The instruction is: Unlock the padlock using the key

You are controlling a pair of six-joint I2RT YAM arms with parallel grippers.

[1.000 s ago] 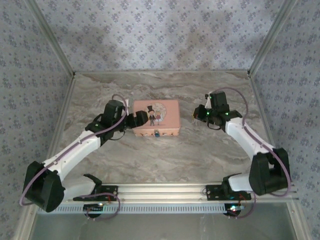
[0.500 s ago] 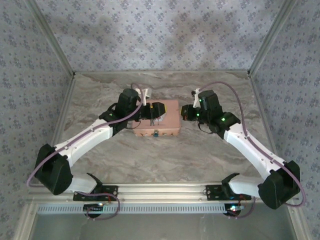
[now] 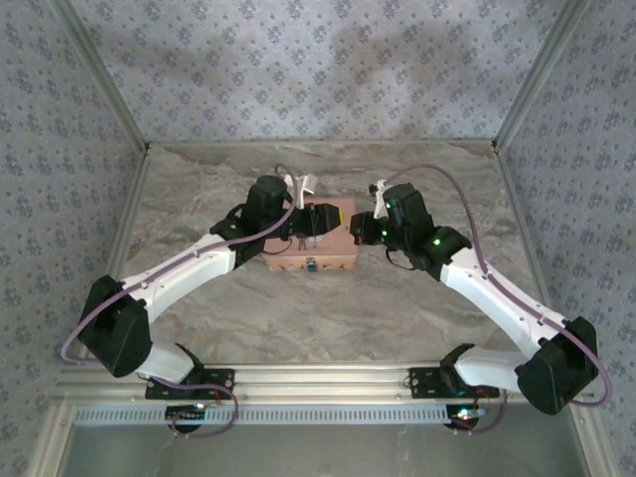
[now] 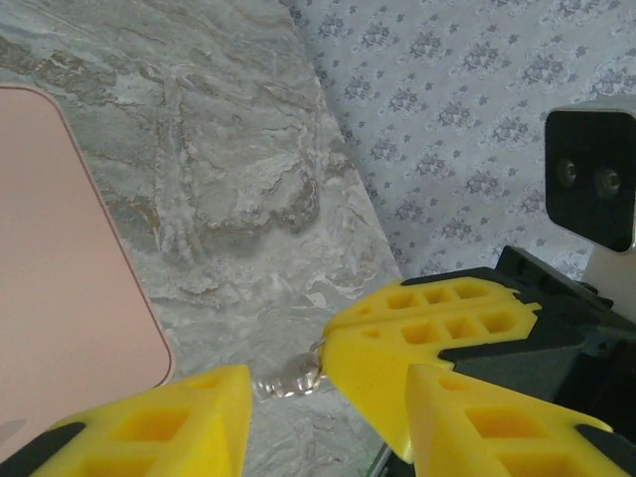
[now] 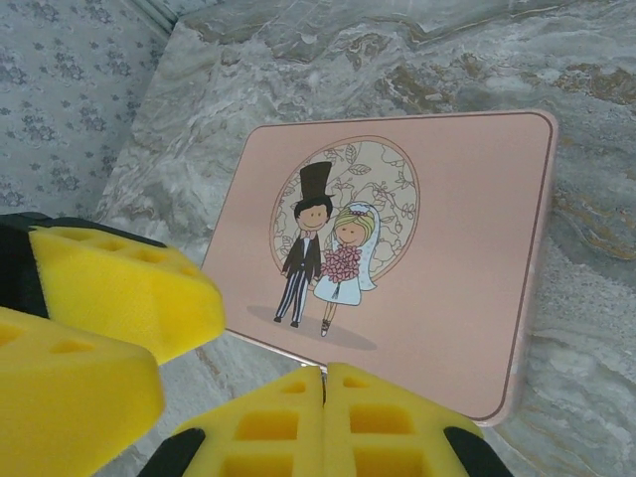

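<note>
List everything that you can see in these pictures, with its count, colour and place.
tin: one, pink, bride-and-groom picture on lid, mid-table.
padlock: one, dark blue, on tin's near side.
key: one, silvery, in right gripper.
table: one, grey marble.
walls: three, blue-flowered paper, around table.
left arm: one, white and black, reaching to tin.
right arm: one, white and black, likewise.
left gripper: one, yellow pads, open, facing right gripper.
right gripper: one, yellow pads, shut on key.
</note>
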